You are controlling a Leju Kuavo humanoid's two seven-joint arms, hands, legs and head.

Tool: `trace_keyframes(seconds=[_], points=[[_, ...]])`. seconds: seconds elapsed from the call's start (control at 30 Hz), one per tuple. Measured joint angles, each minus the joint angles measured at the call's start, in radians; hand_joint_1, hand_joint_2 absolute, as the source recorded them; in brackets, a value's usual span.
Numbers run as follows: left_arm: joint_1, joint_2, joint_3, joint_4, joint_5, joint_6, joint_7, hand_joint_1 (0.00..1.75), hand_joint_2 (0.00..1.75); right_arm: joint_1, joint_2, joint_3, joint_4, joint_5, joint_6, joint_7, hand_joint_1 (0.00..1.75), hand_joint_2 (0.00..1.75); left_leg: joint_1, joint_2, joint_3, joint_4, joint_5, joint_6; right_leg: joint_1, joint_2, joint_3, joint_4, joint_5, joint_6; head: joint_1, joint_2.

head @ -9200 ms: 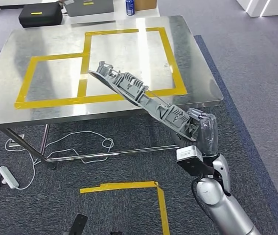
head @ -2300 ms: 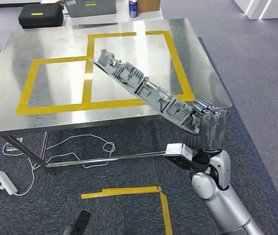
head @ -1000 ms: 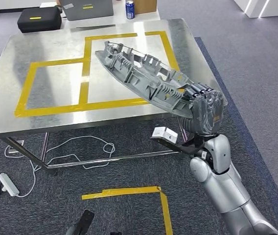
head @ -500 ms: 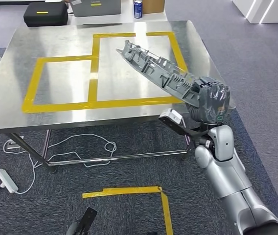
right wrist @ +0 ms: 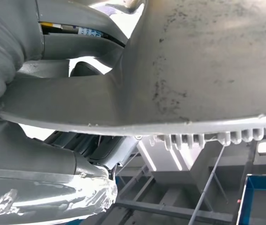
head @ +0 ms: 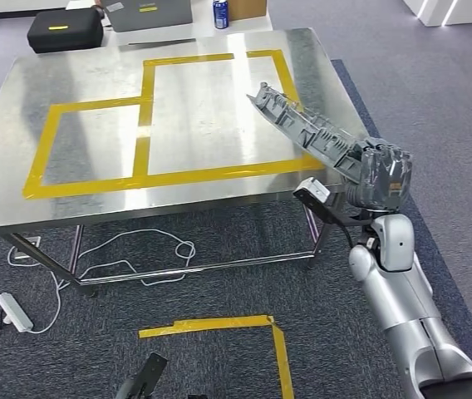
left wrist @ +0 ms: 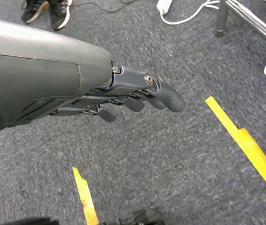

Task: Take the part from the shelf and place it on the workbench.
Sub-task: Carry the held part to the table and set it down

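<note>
A long grey ribbed plastic part (head: pixel 308 129) is held by one end in my right hand (head: pixel 377 173), which grips it beside the right edge of the steel workbench (head: pixel 95 75). The part slants up and away over the bench's right corner, above the yellow tape outline (head: pixel 221 170), and is clear of the surface. Up close, the right wrist view shows the part's smooth underside (right wrist: pixel 202 61) with my right hand (right wrist: pixel 40 154) clamped around it. My left hand (left wrist: pixel 138 93) hangs over the carpet, fingers straight and holding nothing.
Yellow tape marks two rectangles on the bench. A black case (head: pixel 64 27), a grey box (head: pixel 152 12) and a blue can (head: pixel 220 12) sit on a table behind it. White cables (head: pixel 127 249) and a power strip (head: pixel 12 312) lie under the bench. Yellow floor tape (head: pixel 221 322) lies near me.
My right hand has carried the part to the right, from over the bench's middle to its right corner. The part now points more steeply away. The camera shifted slightly.
</note>
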Motion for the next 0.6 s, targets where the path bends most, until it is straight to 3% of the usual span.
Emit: trace_keyframes(seconds=[0.03, 0.07, 0.13, 0.17, 0.2, 0.33, 0.37, 0.47, 0.5, 0.53, 0.6], points=[[0.000, 0.000, 0.000, 0.000, 0.001, -0.006, -0.003, 0.00, 1.75, 0.001, 0.000, 0.000, 0.003, -0.003, 0.000, -0.004, 1.75, 1.75, 0.000, 0.000, -0.004, -0.001, 0.018, 0.001, 0.001, 0.000, 0.002, 0.000, -0.001, -0.001, 0.000, 0.000], [0.000, 0.001, 0.000, 0.000, 0.002, -0.011, -0.007, 0.00, 1.75, 0.002, 0.001, -0.001, 0.005, -0.006, 0.000, -0.008, 1.75, 1.75, 0.000, 0.000, 0.010, -0.038, 0.051, 0.004, 0.002, 0.001, 0.004, 0.001, -0.003, -0.001, 0.000, 0.000], [0.000, 0.002, -0.001, 0.000, 0.003, -0.021, -0.014, 0.00, 1.75, 0.002, 0.004, -0.002, 0.006, -0.012, 0.000, -0.018, 1.75, 1.75, -0.003, 0.000, 0.062, -0.155, 0.121, 0.014, 0.005, 0.002, 0.007, 0.002, -0.006, 0.001, 0.000, 0.000], [-0.001, 0.003, -0.002, 0.000, 0.003, -0.024, -0.015, 0.00, 1.75, 0.002, 0.006, -0.003, 0.006, -0.016, 0.000, -0.022, 1.75, 1.75, -0.004, 0.000, 0.085, -0.205, 0.137, 0.019, 0.007, 0.003, 0.007, 0.004, -0.008, 0.003, 0.000, 0.000], [-0.002, 0.004, -0.003, 0.000, 0.003, -0.026, -0.016, 0.00, 1.75, 0.001, 0.008, -0.005, 0.006, -0.018, 0.000, -0.025, 1.75, 1.75, -0.005, 0.000, 0.099, -0.235, 0.141, 0.022, 0.008, 0.003, 0.005, 0.005, -0.008, 0.007, 0.001, 0.000], [0.001, 0.007, -0.010, 0.000, 0.004, -0.035, -0.019, 0.00, 1.75, 0.003, 0.012, -0.008, 0.006, -0.038, 0.000, -0.040, 1.75, 1.75, -0.003, 0.000, 0.110, -0.263, 0.136, 0.034, 0.007, 0.001, -0.007, 0.016, -0.019, 0.026, 0.002, 0.000], [0.000, 0.007, -0.012, 0.000, 0.004, -0.037, -0.021, 0.00, 1.75, 0.003, 0.012, -0.008, 0.006, -0.043, 0.000, -0.045, 1.75, 1.75, 0.000, 0.000, 0.113, -0.267, 0.138, 0.038, 0.006, 0.001, -0.021, 0.044, -0.036, 0.031, 0.004, 0.000], [-0.001, 0.008, -0.017, 0.000, 0.007, -0.041, -0.025, 0.00, 1.75, 0.008, 0.015, -0.008, 0.005, -0.055, 0.000, -0.052, 1.75, 1.75, 0.001, 0.002, 0.115, -0.268, 0.138, 0.044, 0.002, 0.000, -0.110, 0.224, -0.114, 0.040, 0.006, 0.000], [0.000, 0.009, -0.018, 0.000, 0.008, -0.042, -0.026, 0.00, 1.75, 0.011, 0.017, -0.008, 0.005, -0.059, 0.000, -0.055, 1.75, 1.75, 0.000, 0.002, 0.116, -0.268, 0.138, 0.044, 0.000, 0.000, -0.133, 0.268, -0.123, 0.042, 0.006, 0.000], [0.001, 0.009, -0.019, 0.000, 0.008, -0.043, -0.026, 0.00, 1.75, 0.015, 0.017, -0.008, 0.005, -0.063, 0.000, -0.056, 1.75, 1.75, 0.001, 0.001, 0.116, -0.267, 0.137, 0.044, -0.001, 0.000, -0.139, 0.274, -0.113, 0.044, 0.007, 0.000], [0.002, 0.010, -0.020, 0.000, 0.009, -0.043, -0.027, 0.00, 1.75, 0.018, 0.017, -0.006, 0.002, -0.071, 0.000, -0.059, 1.75, 1.75, 0.001, -0.001, 0.117, -0.265, 0.136, 0.042, -0.006, -0.001, -0.097, 0.183, -0.053, 0.045, 0.007, 0.000]])
